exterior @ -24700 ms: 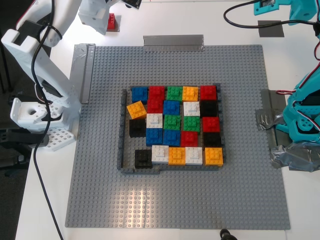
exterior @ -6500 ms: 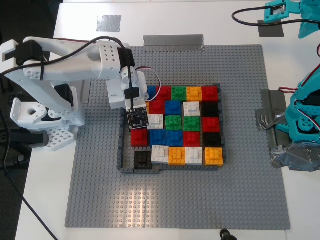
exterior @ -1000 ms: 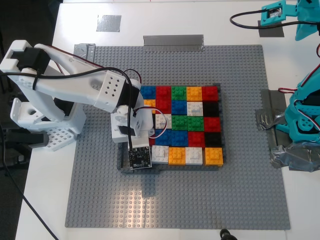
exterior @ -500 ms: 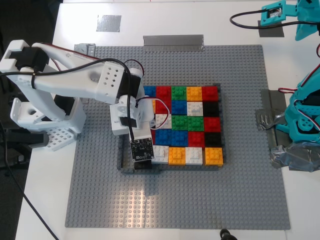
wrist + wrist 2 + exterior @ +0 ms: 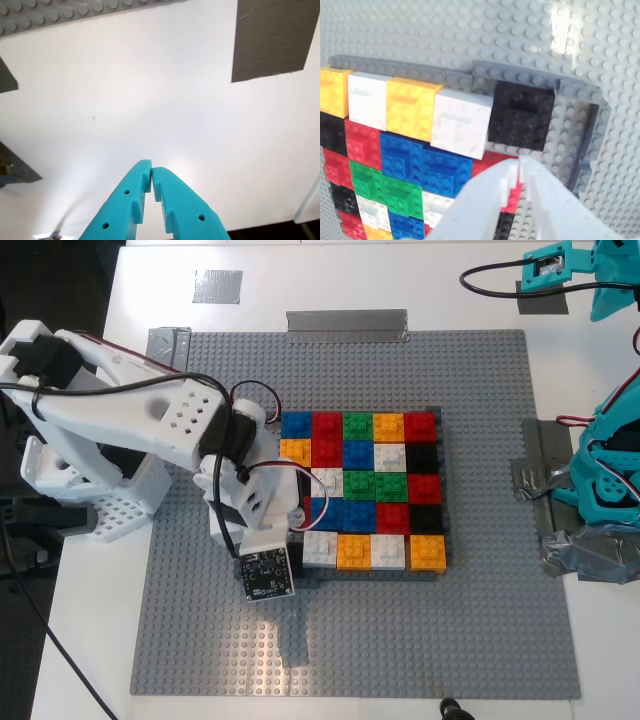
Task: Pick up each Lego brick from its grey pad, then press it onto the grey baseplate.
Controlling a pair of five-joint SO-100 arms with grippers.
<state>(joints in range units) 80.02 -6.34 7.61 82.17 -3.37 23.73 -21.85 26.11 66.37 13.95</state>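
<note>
My second gripper (image 5: 520, 167), jaws pressed together and empty, hovers over the red brick (image 5: 492, 160) beside the black brick (image 5: 521, 116). A careless descent could knock neighbours loose. My first gripper (image 5: 151, 172) is closed too.

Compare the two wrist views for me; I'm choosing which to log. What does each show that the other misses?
Only the first wrist view shows bare white table and a grey pad. Only the second shows coloured bricks, a black brick and the dark frame. Both show the baseplate and a shut gripper: first, second.
</note>
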